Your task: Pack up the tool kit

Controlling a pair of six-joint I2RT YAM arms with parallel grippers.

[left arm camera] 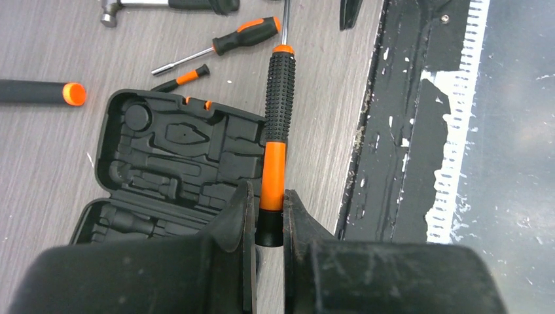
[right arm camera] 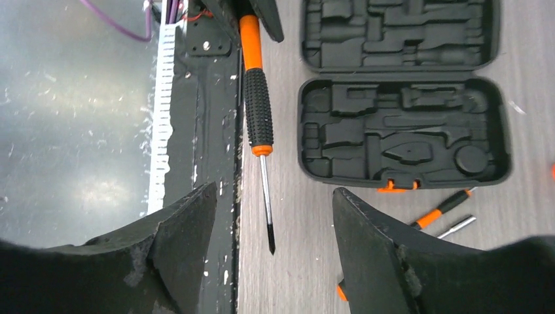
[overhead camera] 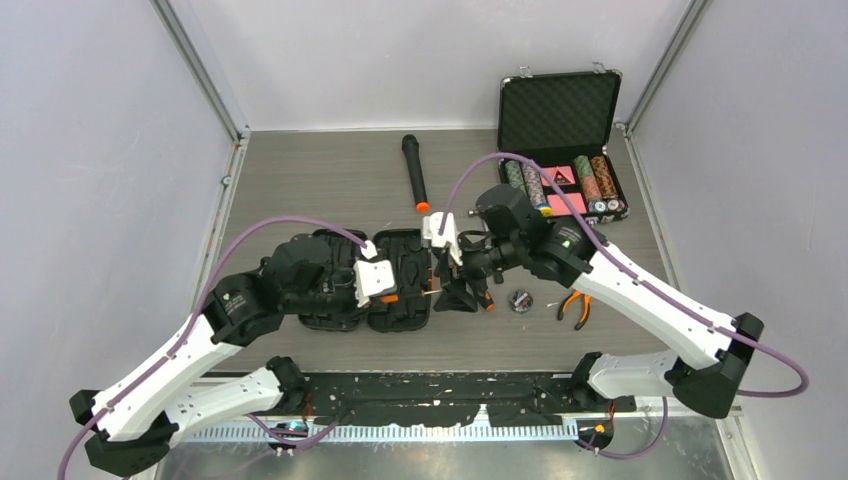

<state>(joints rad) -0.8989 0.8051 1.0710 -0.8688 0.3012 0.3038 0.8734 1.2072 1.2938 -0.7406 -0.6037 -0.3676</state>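
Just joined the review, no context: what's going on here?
Left tool is shut on the big screwdriver by its handle end, holding it beside the open tool kit case, whose slots are empty. Right tool is open, jaws either side of the shaft tip, not gripping. Smaller screwdrivers, hammer and pliers lie loose on the table.

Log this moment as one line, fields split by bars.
left gripper: shut on screwdriver | right gripper: open, shaft tip between jaws | tool kit: open, slots empty

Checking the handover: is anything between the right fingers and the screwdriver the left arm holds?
Nothing visible does. The screwdriver, clamped in the left gripper, points its bare shaft into the open right gripper; its fingers flank the tip with only air between.
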